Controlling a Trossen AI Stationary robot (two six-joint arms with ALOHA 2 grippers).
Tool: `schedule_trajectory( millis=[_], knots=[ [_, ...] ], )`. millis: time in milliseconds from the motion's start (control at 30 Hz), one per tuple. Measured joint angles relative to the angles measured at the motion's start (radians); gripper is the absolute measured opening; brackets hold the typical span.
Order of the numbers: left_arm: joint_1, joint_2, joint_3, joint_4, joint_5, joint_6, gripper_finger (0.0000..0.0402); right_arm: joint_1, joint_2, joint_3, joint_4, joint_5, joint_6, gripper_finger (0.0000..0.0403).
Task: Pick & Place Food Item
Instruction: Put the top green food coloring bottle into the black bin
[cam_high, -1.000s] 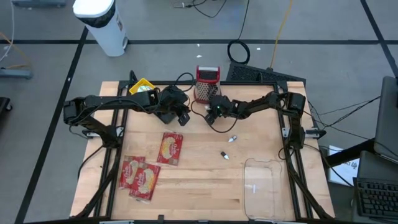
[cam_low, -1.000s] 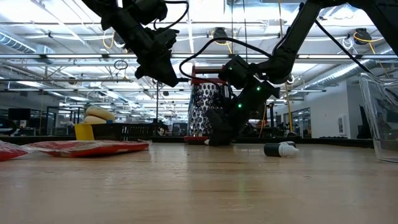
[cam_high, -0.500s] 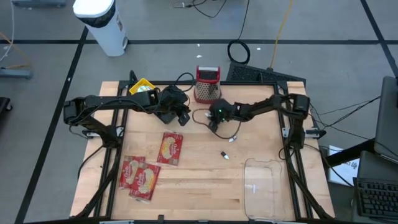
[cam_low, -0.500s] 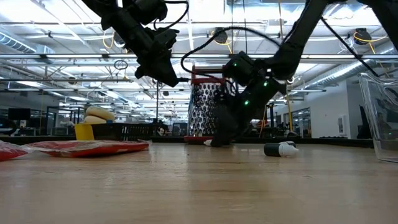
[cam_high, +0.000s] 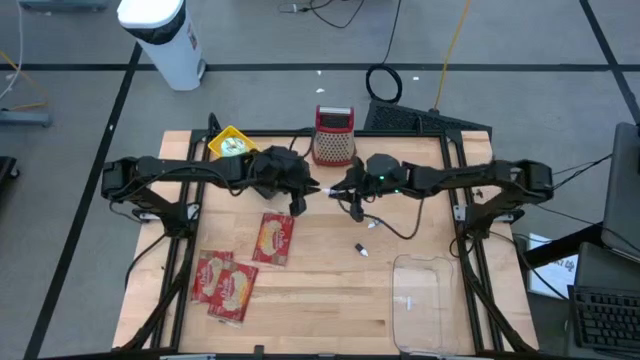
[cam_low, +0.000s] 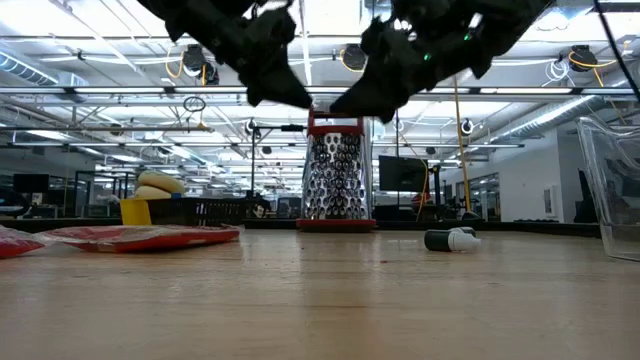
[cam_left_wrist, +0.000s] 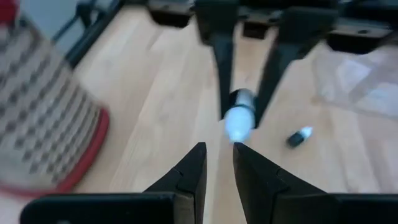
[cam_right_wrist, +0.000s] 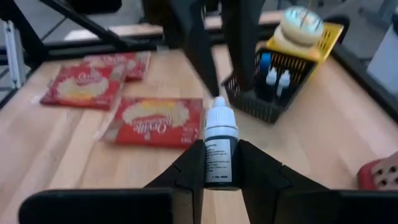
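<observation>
food packets (cam_high: 274, 238) lie flat on the left part of the wooden counter (cam_high: 330, 300), and nobody is touching them. from above, the right gripper (cam_high: 345, 190) has come up off the counter near the grater (cam_high: 334, 135) and now meets the left gripper (cam_high: 298, 203) in the middle. two little bottles (cam_high: 376, 222) lie near the clear tub (cam_high: 420, 300). the floor around is grey, with a white bin (cam_high: 165, 35) on it.

from the low view, both grippers hang high over the wood. a moment ago the right one was down by the grater. behind is a big room with ceiling lights.

from the left wrist, the left jaws are a little apart and hold nothing. they point at a small dropper bottle (cam_left_wrist: 238, 121) in the other arm's jaws.

from the right wrist, the right jaws are clamped on that dropper bottle, with a yellow basket (cam_right_wrist: 280, 81) behind it.

so i think a pick is done, but of a bottle, not food. it looks ready to be passed over or put down.
</observation>
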Motion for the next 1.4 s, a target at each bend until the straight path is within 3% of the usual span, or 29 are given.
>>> schedule_trajectory(
  millis=[133, 467, 667, 1000, 1400],
  knots=[
    [-0.036, 0.000, 0.000, 0.094, 0.034, 0.034, 0.0096, 0.018, -0.067, -0.033, 0.031, 0.003, -0.003, 0.0065],
    [-0.064, 0.000, 0.000, 0.176, 0.007, 0.029, 0.0217, 0.036, -0.104, -0.087, 0.147, 0.004, 0.012, 0.0065],
    [-0.064, 0.008, 0.000, 0.186, -0.003, 0.023, 0.0233, 0.067, -0.104, -0.092, 0.206, 0.006, 0.005, 0.0068],
    [-0.064, 0.007, 0.000, 0.220, 0.029, 0.041, 0.0189, 0.076, -0.106, -0.092, 0.230, 0.007, 0.001, 0.0067],
    [-0.064, 0.006, -0.001, 0.230, 0.044, 0.055, 0.0061, 0.076, -0.106, -0.093, 0.244, 0.015, -0.003, 0.0066]
  ],
)
